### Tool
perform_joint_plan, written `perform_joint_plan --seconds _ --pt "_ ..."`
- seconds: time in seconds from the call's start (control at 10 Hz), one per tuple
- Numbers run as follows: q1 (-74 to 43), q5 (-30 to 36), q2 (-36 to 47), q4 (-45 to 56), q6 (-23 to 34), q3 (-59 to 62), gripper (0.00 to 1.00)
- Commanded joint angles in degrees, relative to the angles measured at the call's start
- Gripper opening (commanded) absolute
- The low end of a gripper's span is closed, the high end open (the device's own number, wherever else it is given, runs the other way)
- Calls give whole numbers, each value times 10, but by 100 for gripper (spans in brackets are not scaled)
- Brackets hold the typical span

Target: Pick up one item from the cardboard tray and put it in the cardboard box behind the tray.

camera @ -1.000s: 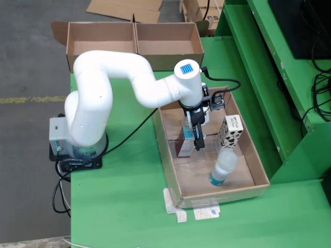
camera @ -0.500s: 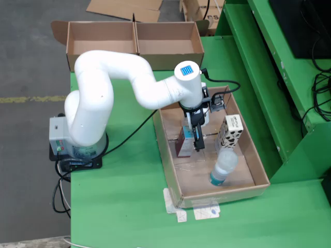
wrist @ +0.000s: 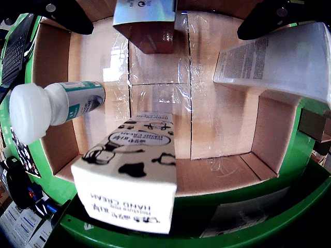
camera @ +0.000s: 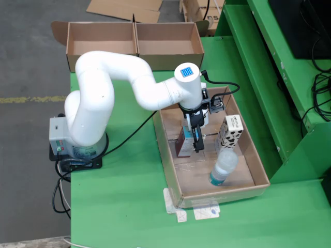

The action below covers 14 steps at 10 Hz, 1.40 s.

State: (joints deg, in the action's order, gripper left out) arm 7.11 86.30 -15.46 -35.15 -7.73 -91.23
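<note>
In the fixed view I see three items in the cardboard tray (camera: 261,178). A dark red box (camera: 182,144) stands upright in the left middle of the tray. A carton with a black-and-white cow pattern (camera: 229,132) stands by the right wall. A clear bottle (camera: 223,166) with a teal label stands upright toward the near end. The carton and the bottle are close together, though I can't say whether they touch.

The gripper (camera: 195,147) hangs inside the tray just right of the dark red box, its black fingers pointing down along the box's right side. From the fixed view I cannot tell whether the jaws are apart or together, nor whether they touch the box.

In the wrist view the dark red box (wrist: 150,26) sits at the top centre, with the two black fingers (wrist: 59,13) showing only as dark shapes in the upper corners. The cow-pattern carton (wrist: 129,181) reads "HAND CREAM" upside down at the bottom, the bottle (wrist: 49,106) stands at the left with its white cap nearest the lens, and a pale printed box fills the upper right.

Behind the tray, at the far edge of the green table (camera: 119,206), the cardboard box (camera: 134,44) has two open compartments. The white arm (camera: 119,77) reaches from its base on the left.
</note>
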Motion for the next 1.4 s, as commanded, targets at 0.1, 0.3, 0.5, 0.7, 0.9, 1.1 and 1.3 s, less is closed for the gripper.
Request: perform_joint_plan --seconds 0.1,0.3,0.5,0.7,0.9,1.1,1.3 --pt "-3 -1 5 -19 0 6 100" --pt "-4 1 2 -20 1 7 100" --pt "-4 1 2 -20 1 7 100" --pt "-4 1 2 -20 1 7 100" --pt "-4 1 2 -20 1 7 100" --pt "-4 1 2 -20 1 7 100" --pt "-4 1 2 -20 1 7 90"
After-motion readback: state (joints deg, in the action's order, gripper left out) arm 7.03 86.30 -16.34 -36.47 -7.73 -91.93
